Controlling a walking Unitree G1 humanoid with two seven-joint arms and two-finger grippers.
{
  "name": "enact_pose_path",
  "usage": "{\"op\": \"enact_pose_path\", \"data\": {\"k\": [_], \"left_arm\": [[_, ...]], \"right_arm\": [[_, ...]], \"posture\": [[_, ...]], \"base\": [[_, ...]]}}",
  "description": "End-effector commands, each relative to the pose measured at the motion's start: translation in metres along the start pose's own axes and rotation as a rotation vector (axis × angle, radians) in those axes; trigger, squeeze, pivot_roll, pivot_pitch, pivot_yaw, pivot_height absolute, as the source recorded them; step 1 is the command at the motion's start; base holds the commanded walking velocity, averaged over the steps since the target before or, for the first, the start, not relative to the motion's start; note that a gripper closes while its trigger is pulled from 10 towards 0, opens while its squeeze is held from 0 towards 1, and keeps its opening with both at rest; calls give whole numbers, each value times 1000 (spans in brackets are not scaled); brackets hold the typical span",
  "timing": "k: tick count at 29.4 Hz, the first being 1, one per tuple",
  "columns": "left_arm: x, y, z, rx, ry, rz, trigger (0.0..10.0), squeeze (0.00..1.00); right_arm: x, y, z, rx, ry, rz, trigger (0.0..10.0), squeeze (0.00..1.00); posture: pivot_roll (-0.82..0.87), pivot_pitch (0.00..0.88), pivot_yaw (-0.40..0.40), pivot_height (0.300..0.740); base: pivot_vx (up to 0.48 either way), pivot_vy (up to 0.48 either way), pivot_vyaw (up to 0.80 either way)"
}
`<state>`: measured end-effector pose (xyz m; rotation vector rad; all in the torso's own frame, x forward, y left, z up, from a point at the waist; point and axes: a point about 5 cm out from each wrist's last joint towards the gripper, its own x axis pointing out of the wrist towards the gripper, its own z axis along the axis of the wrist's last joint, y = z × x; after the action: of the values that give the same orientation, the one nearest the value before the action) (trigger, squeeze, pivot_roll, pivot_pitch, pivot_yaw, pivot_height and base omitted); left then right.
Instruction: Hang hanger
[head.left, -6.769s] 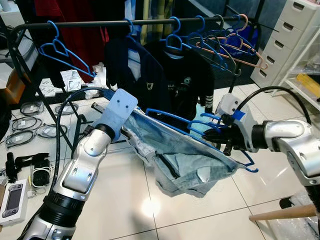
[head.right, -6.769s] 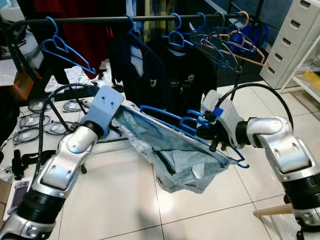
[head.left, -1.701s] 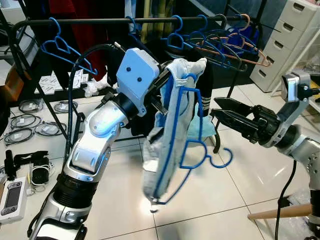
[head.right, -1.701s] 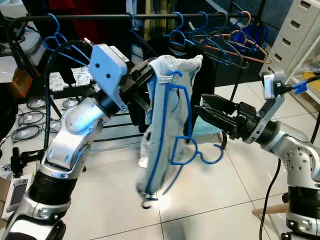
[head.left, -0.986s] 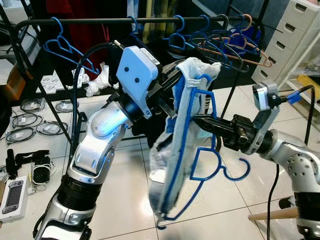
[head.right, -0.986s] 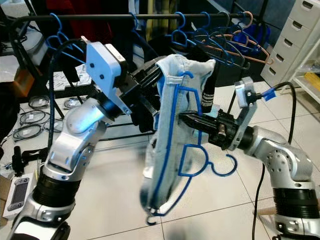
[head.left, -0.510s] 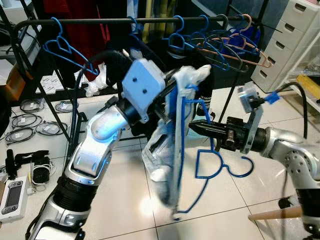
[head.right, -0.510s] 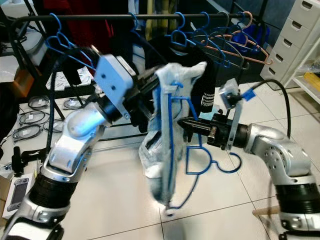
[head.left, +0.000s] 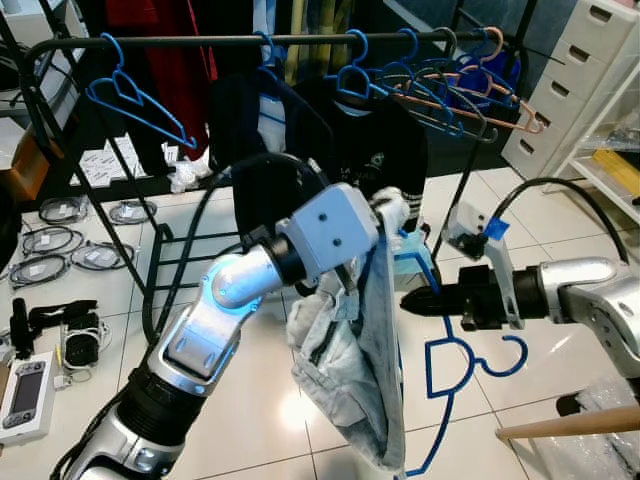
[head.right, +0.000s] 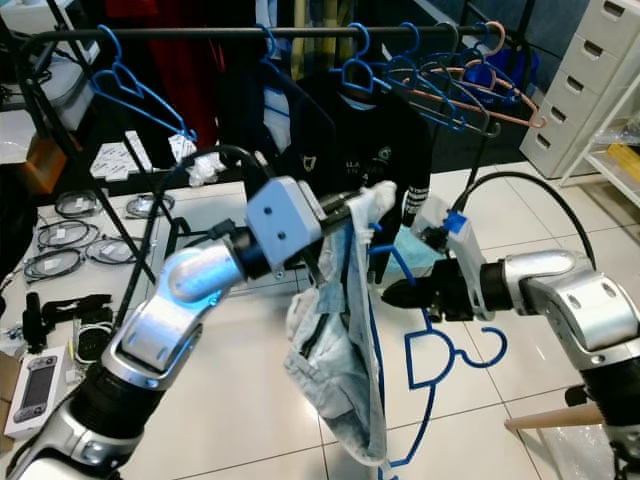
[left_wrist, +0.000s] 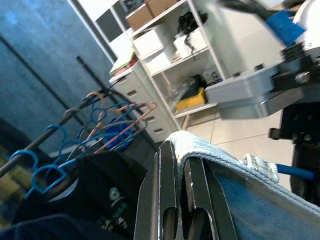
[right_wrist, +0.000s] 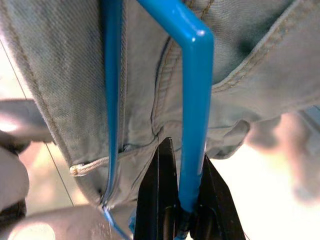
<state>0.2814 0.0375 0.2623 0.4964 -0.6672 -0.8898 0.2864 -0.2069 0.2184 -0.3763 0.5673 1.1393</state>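
Note:
A blue plastic hanger (head.left: 428, 372) carries pale denim shorts (head.left: 345, 370), and both hang in front of me, below the black clothes rail (head.left: 250, 42). My left gripper (head.left: 380, 212) is shut on the top hem of the shorts; the left wrist view has its fingers (left_wrist: 167, 170) pinching that denim edge (left_wrist: 225, 172). From the right, my right gripper (head.left: 412, 301) is shut on a bar of the hanger. The right wrist view has the blue bar (right_wrist: 196, 100) clamped between its fingers, with the denim behind. The hanger's hook (head.left: 505, 362) points down and to the right.
Dark shirts (head.left: 370, 150) and several blue and pink hangers (head.left: 455, 95) crowd the rail's right half; a lone blue hanger (head.left: 125, 100) hangs at its left. White drawers (head.left: 585, 70) stand back right. Cables (head.left: 60, 250) lie on the floor at left. A wooden stick (head.left: 565, 428) lies low right.
My right gripper, open and apart 1.7 s ago, has come in and shut on the hanger's bar. My left arm has swung down, so the shorts and hanger hang lower.

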Motion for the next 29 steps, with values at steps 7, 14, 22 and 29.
{"op": "enact_pose_path", "data": {"k": [7,14,22,29], "left_arm": [[4,-3,6,36,-48,7,10000,0],[5,-3,3,23,-40,27,10000,0],[1,5,-6,34,5,74,10000,0],[-9,22,-15,56,61,158,10000,0]], "right_arm": [[8,23,6,-127,56,182,0,0],[5,27,10,-173,46,216,0,0],[-3,35,16,-201,5,262,0,0],[-14,37,6,-165,38,250,0,0]], "posture": [[-101,140,0,740],[-103,138,2,740],[-102,148,1,740],[-103,153,1,740]], "base": [[0,0,0],[0,0,0],[0,0,0],[0,0,0]]}}
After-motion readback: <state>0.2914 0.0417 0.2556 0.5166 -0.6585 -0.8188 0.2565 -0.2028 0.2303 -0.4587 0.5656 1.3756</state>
